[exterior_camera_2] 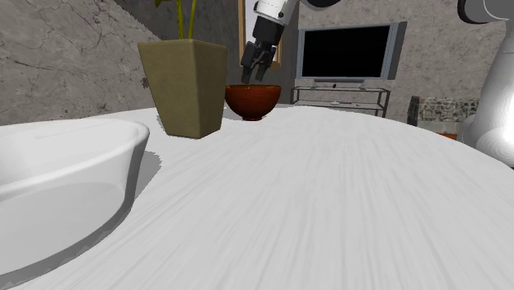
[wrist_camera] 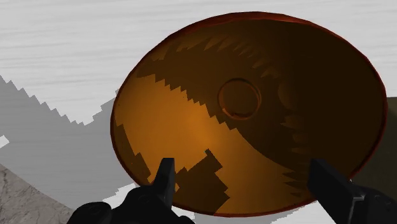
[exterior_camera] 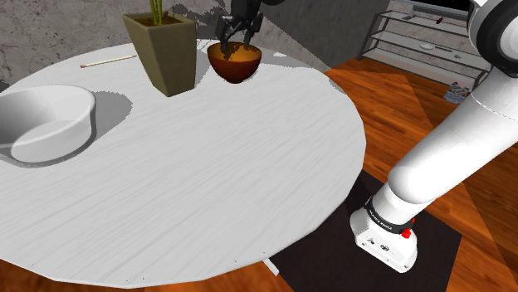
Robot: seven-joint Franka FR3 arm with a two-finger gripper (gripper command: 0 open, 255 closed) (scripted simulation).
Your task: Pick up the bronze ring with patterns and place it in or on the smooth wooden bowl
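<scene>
Your gripper (exterior_camera: 237, 48) hangs released and empty just above the brown bowl (exterior_camera: 235, 68) at the top middle of the shoulder view, with the ring (wrist_camera: 239, 98) lying flat on the bowl's bottom straight ahead of it, so I judge only a lift clear remains

The round white table (exterior_camera: 216, 166) before me carries a plant pot (exterior_camera: 163, 51), a brown bowl (exterior_camera: 234, 65) just beside it, a thin stick (exterior_camera: 108, 60) behind it, a white bowl (exterior_camera: 46, 124) nearby.
</scene>
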